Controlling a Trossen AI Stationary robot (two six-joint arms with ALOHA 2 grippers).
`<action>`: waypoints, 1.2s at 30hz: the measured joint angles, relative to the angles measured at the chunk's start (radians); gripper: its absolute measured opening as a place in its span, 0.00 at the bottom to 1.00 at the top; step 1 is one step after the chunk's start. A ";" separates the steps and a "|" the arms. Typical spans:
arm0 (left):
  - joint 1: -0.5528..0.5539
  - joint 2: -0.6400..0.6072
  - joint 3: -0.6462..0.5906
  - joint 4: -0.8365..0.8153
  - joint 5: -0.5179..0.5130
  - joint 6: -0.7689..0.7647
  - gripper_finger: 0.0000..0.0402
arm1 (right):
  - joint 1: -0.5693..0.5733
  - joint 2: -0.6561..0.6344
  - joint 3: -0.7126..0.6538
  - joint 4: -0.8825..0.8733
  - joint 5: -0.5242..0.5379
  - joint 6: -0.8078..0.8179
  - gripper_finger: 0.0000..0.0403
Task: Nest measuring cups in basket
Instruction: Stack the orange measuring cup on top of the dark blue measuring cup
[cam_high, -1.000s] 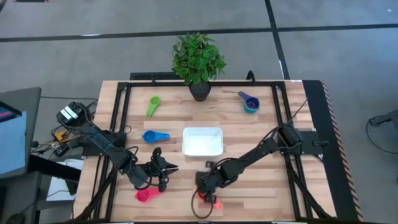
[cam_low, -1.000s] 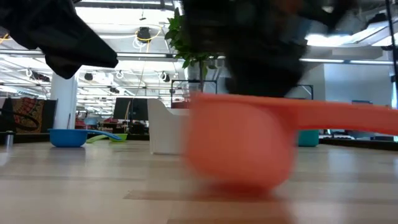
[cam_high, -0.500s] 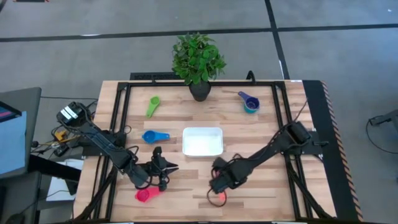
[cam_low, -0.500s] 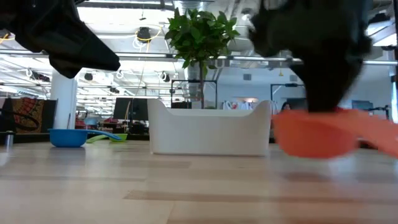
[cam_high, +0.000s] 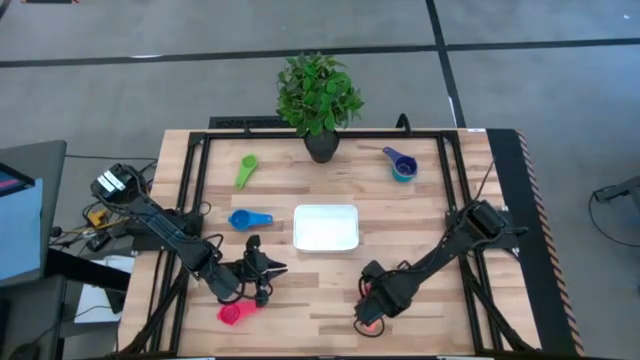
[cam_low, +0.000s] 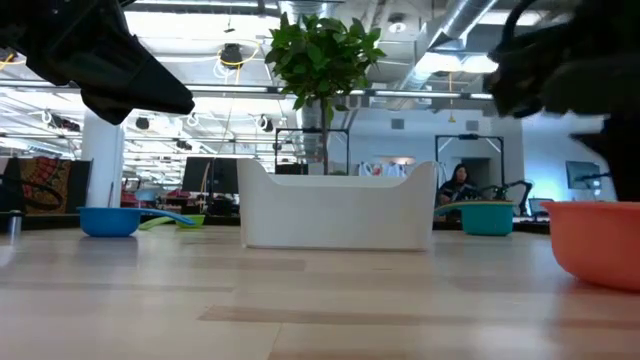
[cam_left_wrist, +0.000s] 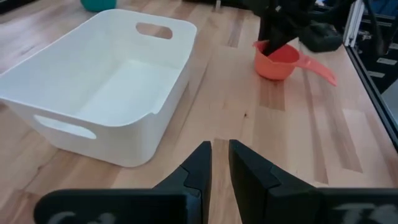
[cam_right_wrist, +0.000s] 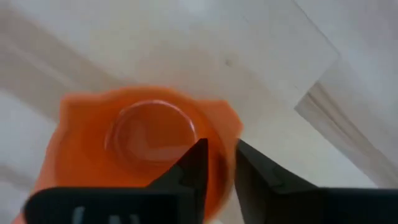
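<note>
Right gripper (cam_high: 372, 307): pinching the rim of the orange cup (cam_left_wrist: 277, 61), one finger reaching inside the bowl, one outside.
Orange cup: sitting upright on the table (cam_high: 420, 215), holding nothing but that finger; handle pointing away from the basket (cam_high: 326, 227).
Basket: lying empty, well apart from the right gripper, near the left gripper (cam_high: 262, 272).
Left gripper: hovering low, fingers (cam_left_wrist: 198, 167) pressed nearly together, gripping nothing.
Red cup (cam_high: 235, 313): resting just beside the left gripper.
Blue cup (cam_high: 248, 219): lying between left gripper and green cup (cam_high: 245, 170).
Stacked cups (cam_high: 400, 165): sitting far from both grippers.
</note>
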 joint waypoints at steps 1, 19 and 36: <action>0.000 0.000 0.000 0.000 0.000 0.000 0.11 | 0.004 -0.008 0.000 -0.001 0.000 -0.013 0.27; 0.002 0.000 0.000 -0.043 -0.061 -0.074 0.11 | -0.031 -0.175 0.002 0.081 0.140 -0.869 0.56; -0.013 0.000 0.000 -0.130 -0.055 -0.230 0.11 | -0.081 -0.065 0.002 0.133 0.055 -1.141 0.36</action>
